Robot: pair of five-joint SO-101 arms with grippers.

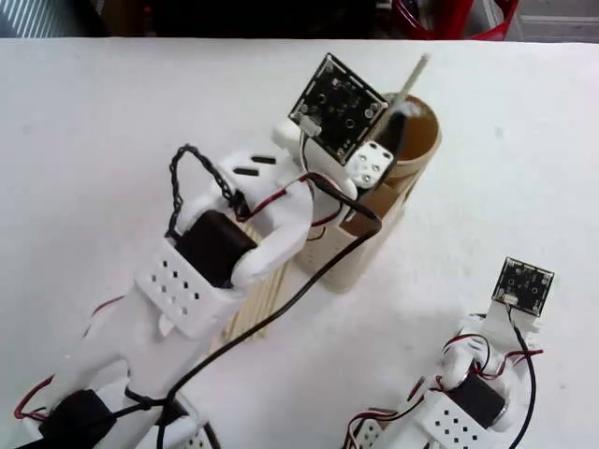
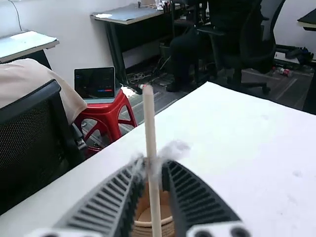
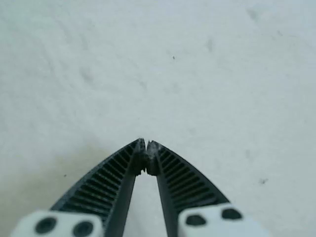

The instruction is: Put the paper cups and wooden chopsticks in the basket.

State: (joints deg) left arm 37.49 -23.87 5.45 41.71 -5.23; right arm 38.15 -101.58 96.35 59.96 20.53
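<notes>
A tan basket stands in the middle of the white table (image 1: 112, 122), with a stack of paper cups in its far end. My left gripper (image 2: 152, 160) hangs right over the stack's open mouth (image 2: 143, 219), shut on one wooden chopstick (image 2: 149, 123). The chopstick (image 1: 413, 79) points up and away past the cup rim, and its lower end points back toward the gripper's base. Several more chopsticks (image 1: 248, 309) lie on the table beneath the left arm. My right gripper (image 3: 146, 145) is shut on nothing, low over bare table near the front right.
The right arm (image 1: 468, 393) sits at the table's front right corner. A red stool (image 2: 106, 116) and office chairs stand on the floor beyond the table's far edge (image 1: 281, 39). Bare table surface lies to the far left and right of the cups.
</notes>
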